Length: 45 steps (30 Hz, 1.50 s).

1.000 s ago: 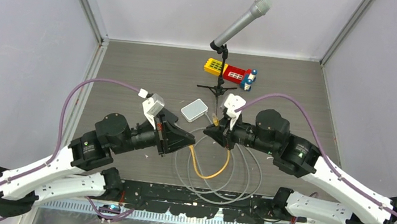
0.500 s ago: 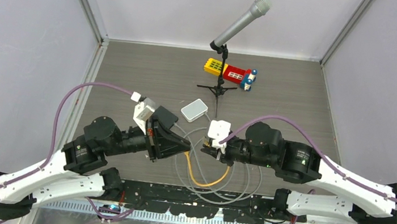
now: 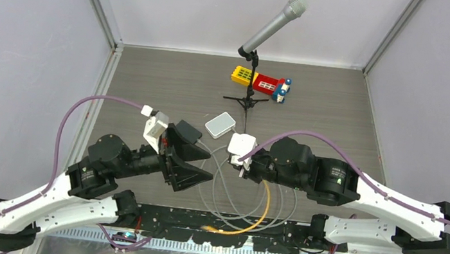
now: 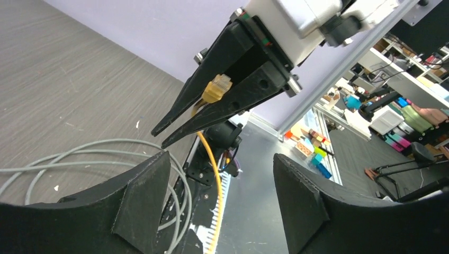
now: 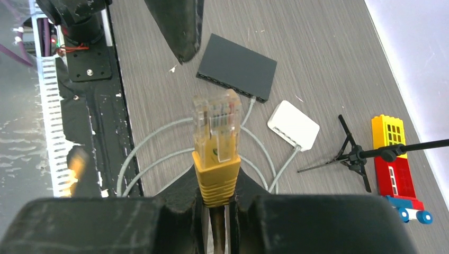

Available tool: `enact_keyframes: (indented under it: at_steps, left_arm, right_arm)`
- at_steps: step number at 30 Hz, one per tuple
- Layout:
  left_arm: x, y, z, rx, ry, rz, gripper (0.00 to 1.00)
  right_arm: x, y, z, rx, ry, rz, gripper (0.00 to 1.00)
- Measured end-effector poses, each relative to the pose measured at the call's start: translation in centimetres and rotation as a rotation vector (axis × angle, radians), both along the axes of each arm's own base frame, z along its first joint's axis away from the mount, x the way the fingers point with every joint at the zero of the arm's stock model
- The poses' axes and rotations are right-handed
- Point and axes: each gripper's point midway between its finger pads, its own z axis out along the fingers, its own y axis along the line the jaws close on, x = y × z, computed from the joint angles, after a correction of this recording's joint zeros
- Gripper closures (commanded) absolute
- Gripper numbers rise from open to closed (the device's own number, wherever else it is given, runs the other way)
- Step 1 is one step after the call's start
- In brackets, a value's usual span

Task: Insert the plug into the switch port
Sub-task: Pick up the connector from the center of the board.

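Grey wood-grain table (image 3: 150,79) fills the middle of the overhead view, closed in by pale lilac walls (image 3: 25,44). The left gripper (image 4: 219,159) reaches in from the lower left, its fingers spread wide with nothing between them. The right gripper (image 5: 216,188) faces it from just right of centre. A microphone (image 3: 275,22) on a small tripod (image 3: 248,99) stands in the upper middle, with a red-and-yellow toy block (image 3: 260,81) beside its feet. The black switch (image 5: 236,66) lies flat on the table just left of centre, touched by neither gripper, and a white box (image 3: 220,125) sits just to its upper right. Grey cables (image 3: 220,194) loop across the lower centre, one of them running to the switch's edge. A yellow cable (image 3: 262,206) drops toward the bottom edge. The plug (image 5: 216,127), clear with a yellow boot, is pinched at the boot between the right gripper's pressed-together fingers, up off the table and apart from the switch.
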Motion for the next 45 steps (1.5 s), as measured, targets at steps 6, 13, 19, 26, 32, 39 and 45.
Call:
enact_keyframes:
  at_steps: [6,13,19,26,32,39,45]
  left_arm:
    - [0.1,0.6,1.3,-0.052,-0.015,0.021,0.28]
    - [2.0,-0.2,1.1,-0.112,0.047,0.099,0.28]
    - [3.0,-2.3,0.5,-0.108,0.068,0.099,0.33]
    - [3.2,-3.9,1.1,-0.108,0.073,0.061,0.5]
    - [2.5,-3.9,2.3,-0.145,0.052,0.028,0.81]
    - [2.4,-3.9,2.3,-0.143,0.041,0.022,1.0]
    - [2.4,-3.9,2.4,-0.146,0.041,0.021,1.0]
  right_arm:
    - [0.1,-0.2,-0.3,-0.004,0.002,-0.011,0.99]
    - [-0.1,0.2,-0.2,0.014,0.017,-0.004,1.0]
    - [-0.4,0.6,0.0,0.035,0.027,0.014,1.0]
    - [-0.5,1.0,0.0,0.046,0.036,0.019,0.99]
    - [-0.6,1.3,-0.1,0.052,0.052,0.019,1.0]
    - [-0.7,1.5,0.0,0.062,0.062,0.022,0.91]
    - [-1.0,1.6,-0.4,0.074,0.083,0.025,0.37]
